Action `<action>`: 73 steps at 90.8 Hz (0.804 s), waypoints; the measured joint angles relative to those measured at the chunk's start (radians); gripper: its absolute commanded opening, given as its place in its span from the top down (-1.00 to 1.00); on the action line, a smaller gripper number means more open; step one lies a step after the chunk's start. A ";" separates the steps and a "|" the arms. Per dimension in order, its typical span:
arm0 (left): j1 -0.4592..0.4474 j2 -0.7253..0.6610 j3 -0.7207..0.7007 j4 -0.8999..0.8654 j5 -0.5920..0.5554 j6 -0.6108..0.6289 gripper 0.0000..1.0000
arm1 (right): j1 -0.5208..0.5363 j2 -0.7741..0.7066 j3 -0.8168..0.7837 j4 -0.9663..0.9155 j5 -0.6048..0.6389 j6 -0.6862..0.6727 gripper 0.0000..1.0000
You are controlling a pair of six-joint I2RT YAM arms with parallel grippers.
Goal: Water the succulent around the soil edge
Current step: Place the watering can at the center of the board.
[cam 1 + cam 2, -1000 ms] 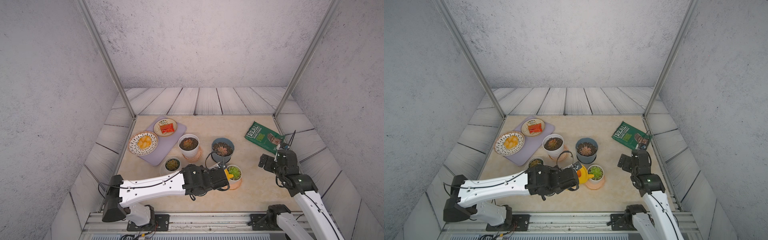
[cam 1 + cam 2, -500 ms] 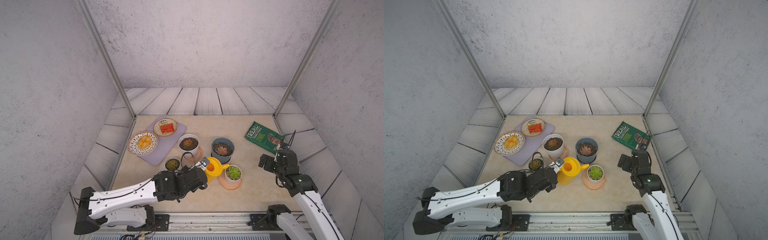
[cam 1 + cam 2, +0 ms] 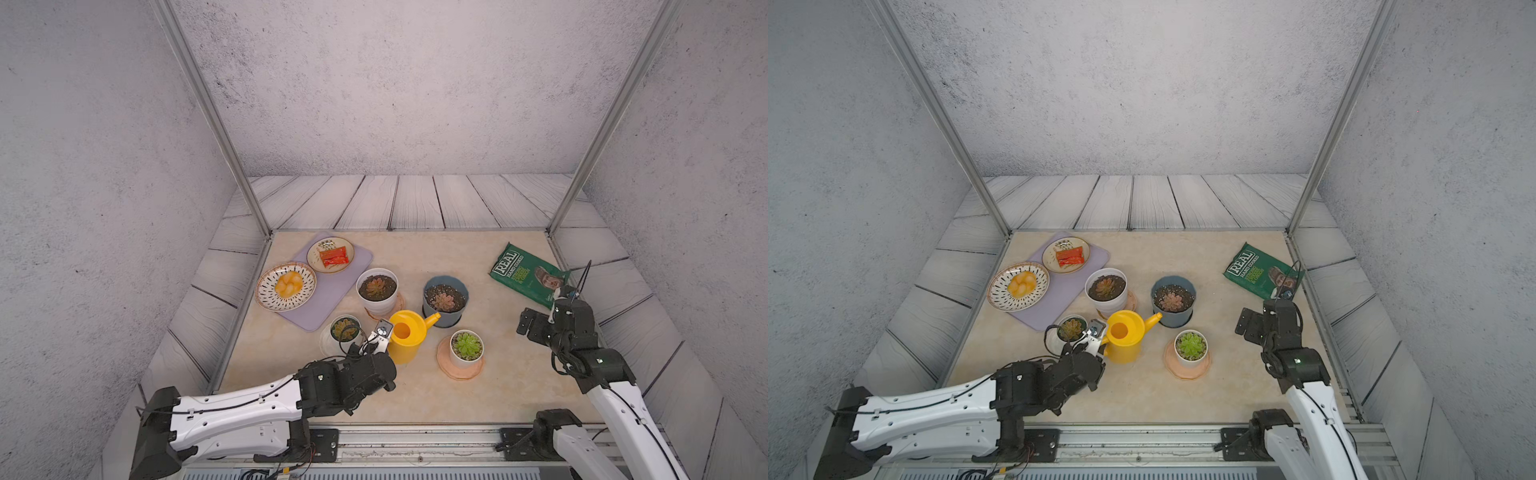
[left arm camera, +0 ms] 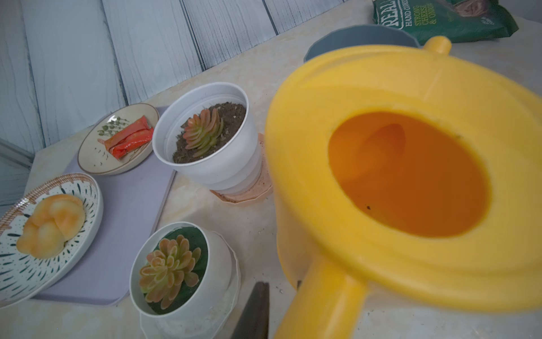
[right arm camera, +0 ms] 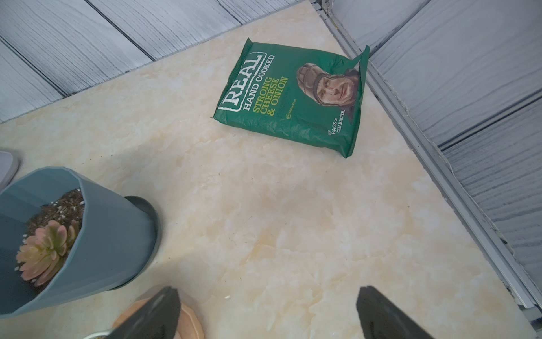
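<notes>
Green rosette succulent (image 3: pixel 467 345), small white pot (image 3: pixel 466 360): near bench (image 3: pixel 498 395) front edge. Left gripper (image 3: pixel 379 345) clamped on yellow plastic watering can (image 3: pixel 405 336); right gripper (image 5: pixel 267 290) spread, empty. Risk: spout (image 3: pixel 432 318) toward blue-grey pot (image 3: pixel 440 318), wrong soil wetted.

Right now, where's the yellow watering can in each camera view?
Top view: yellow watering can, front centre, spout toward the blue-grey pot.
Top view: same spot, left of that pot.
Left wrist: close up, filling much of the picture.
Right wrist: not in it.
Shared landmark: the blue-grey pot, in all four.
</notes>
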 measured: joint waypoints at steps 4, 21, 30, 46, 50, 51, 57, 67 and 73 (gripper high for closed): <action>0.000 0.002 -0.021 0.016 -0.007 -0.018 1.00 | 0.000 0.000 0.000 0.000 0.000 0.000 -0.98; 0.000 0.024 -0.066 0.054 -0.035 -0.102 1.00 | 0.000 0.000 0.000 0.000 0.000 0.000 -0.99; 0.000 0.028 -0.118 0.100 -0.043 -0.146 1.00 | 0.000 0.000 0.000 0.000 0.000 0.000 -0.99; 0.000 0.043 -0.203 0.154 -0.062 -0.206 1.00 | 0.000 0.001 0.000 0.000 0.000 0.000 -0.99; 0.000 0.048 -0.213 0.171 -0.067 -0.214 1.00 | 0.000 0.002 0.000 0.000 0.000 0.000 -0.98; 0.000 0.050 -0.216 0.176 -0.068 -0.215 1.00 | 0.000 0.002 0.000 0.000 0.000 0.000 -0.99; 0.000 0.064 -0.222 0.204 -0.074 -0.221 1.00 | 0.000 0.002 0.000 0.000 0.000 0.000 -0.99; 0.000 0.098 -0.223 0.243 -0.084 -0.232 1.00 | 0.000 0.002 0.000 0.000 0.001 0.000 -0.98; 0.000 0.121 -0.223 0.261 -0.085 -0.243 1.00 | 0.000 0.002 0.000 0.000 0.004 0.000 -0.99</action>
